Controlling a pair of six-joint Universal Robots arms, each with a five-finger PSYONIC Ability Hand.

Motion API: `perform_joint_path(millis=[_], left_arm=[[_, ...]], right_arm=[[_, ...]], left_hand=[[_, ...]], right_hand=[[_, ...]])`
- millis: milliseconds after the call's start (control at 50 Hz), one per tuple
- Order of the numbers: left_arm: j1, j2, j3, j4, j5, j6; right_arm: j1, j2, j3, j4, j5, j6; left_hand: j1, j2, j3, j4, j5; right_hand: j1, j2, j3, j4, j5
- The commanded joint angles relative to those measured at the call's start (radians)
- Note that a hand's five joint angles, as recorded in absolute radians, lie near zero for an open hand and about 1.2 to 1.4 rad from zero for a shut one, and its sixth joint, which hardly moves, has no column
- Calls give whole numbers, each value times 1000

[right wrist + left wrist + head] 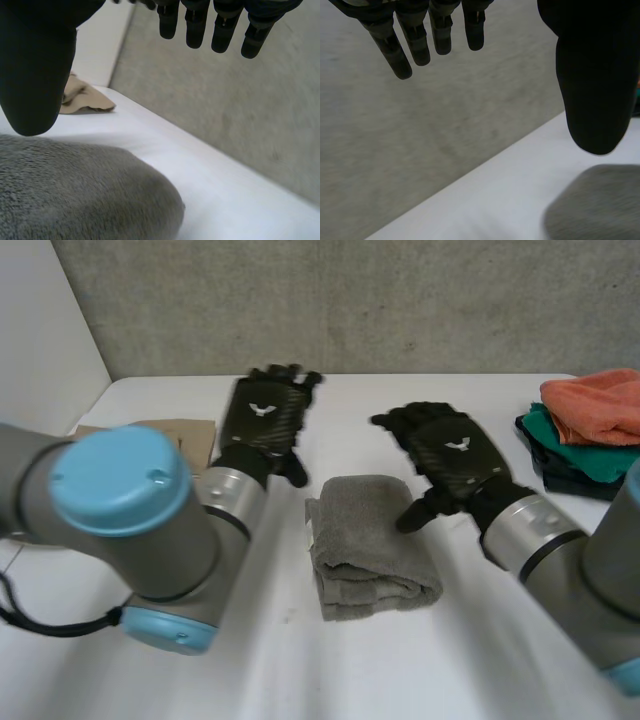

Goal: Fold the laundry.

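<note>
Grey towel (370, 545) lying folded mid-table (500, 660), long axis running near-far, between 2 hands: left hand (262, 420) hovering far-left, right hand (450, 455) just right, seemingly nearer; both hanging wide, gripping nothing

Soft, even light from overhead, no hard glare. The white worktop (450, 670) is the brightest area. The grey concrete wall (400, 300) behind it is mid-toned & evenly lit. The folded grey plush towel (370, 540) throws only a thin, soft-edged shadow. The light-blue arm cap (120, 480) has a dull sheen. In the wrist views the black left hand (592, 75) & black right hand (35, 65) are near-silhouettes vs the lit wall. The crumpled tan cloth (85, 100) casts a small dark shadow.
</note>
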Motion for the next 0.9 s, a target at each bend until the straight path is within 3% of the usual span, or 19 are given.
perform_joint_path(millis=[20,180,300,400,560,640,720,800,820,900], left_arm=[[-89,-165,140,-84,41,-6],[-93,-269,184,-227,18,11],[-89,-296,172,-313,-68,46],[-93,-285,161,-373,-80,71],[-90,-133,152,-370,-58,66],[-77,-64,153,-368,12,66],[-9,13,149,-373,151,67],[31,48,149,-381,346,64],[40,54,150,-382,433,63],[60,57,155,-390,595,58]], right_arm=[[-55,170,-150,182,0,-20],[-52,330,-242,251,-2,-103],[-49,385,-255,263,4,-163],[-18,366,-255,280,35,-316],[25,217,-186,208,136,-356],[72,145,-71,119,136,-359],[111,117,65,18,138,-359],[149,126,164,-91,136,-355],[154,128,176,-111,135,-353],[166,146,207,-189,122,-345]], left_hand=[[7,9,9,13,5],[13,15,15,19,11],[27,30,29,34,26],[27,30,29,34,26],[13,15,15,19,11],[4,6,6,10,2],[13,15,15,19,11],[18,21,20,25,17],[24,27,26,31,23],[24,27,26,31,23]], right_hand=[[-49,-40,-41,-40,-48],[-49,-40,-41,-40,-48],[-49,-40,-41,-40,-48],[-49,-40,-41,-40,-48],[-49,-40,-41,-40,-48],[-49,-40,-41,-40,-48],[-49,-40,-41,-40,-48],[-49,-40,-41,-40,-48],[-49,-40,-41,-40,-48],[-49,-40,-41,-40,-48]])
